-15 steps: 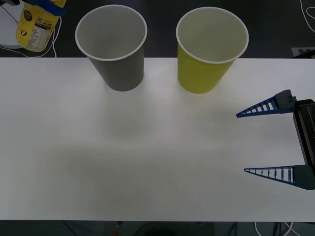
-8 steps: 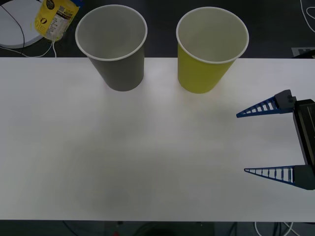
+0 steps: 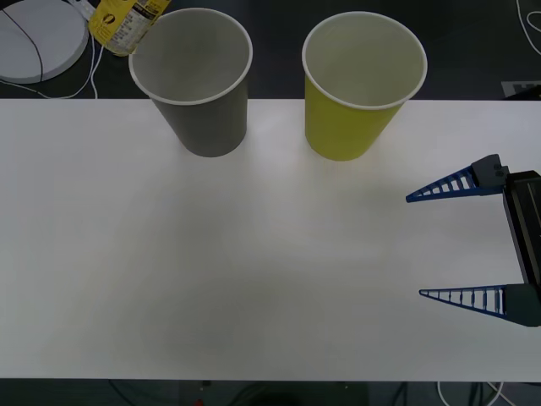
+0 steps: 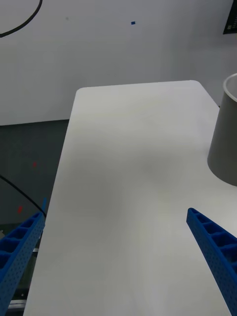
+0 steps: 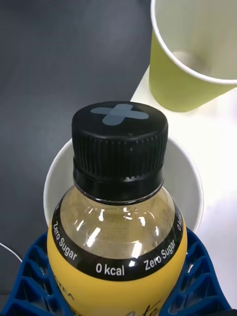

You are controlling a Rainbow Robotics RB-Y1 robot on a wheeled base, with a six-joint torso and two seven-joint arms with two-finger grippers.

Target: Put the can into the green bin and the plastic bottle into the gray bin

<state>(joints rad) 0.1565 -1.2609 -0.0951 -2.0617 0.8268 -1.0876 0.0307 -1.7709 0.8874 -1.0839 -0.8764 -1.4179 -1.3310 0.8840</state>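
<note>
Blue ribbed fingers of the left gripper are pinched on the plastic bottle, one on each side of its yellow body, so the bottle sits right between them. In the left wrist view its black screw cap, marked with a gray cross, points away from the gripper, and the long axis runs straight out from the fingers toward the white opening of the gray bin, which lies just beyond and behind the cap. Past that stands the green bin, close beside the gray one. In the front view the bottle hangs tilted in the air at the far left edge of the gray bin, its label just overlapping the white rim; whether it touches the rim cannot be told.

Off to the other side, the right gripper hovers high over the white table with its two blue fingers spread wide apart and nothing between them. From this gripper the green bin stands ahead and a little toward the left arm, and the gray bin farther on the same way; the right wrist view catches part of the gray wall near one finger.

Counted: one bottle, one gray bin, one green bin, both bins upright on the table.
</note>
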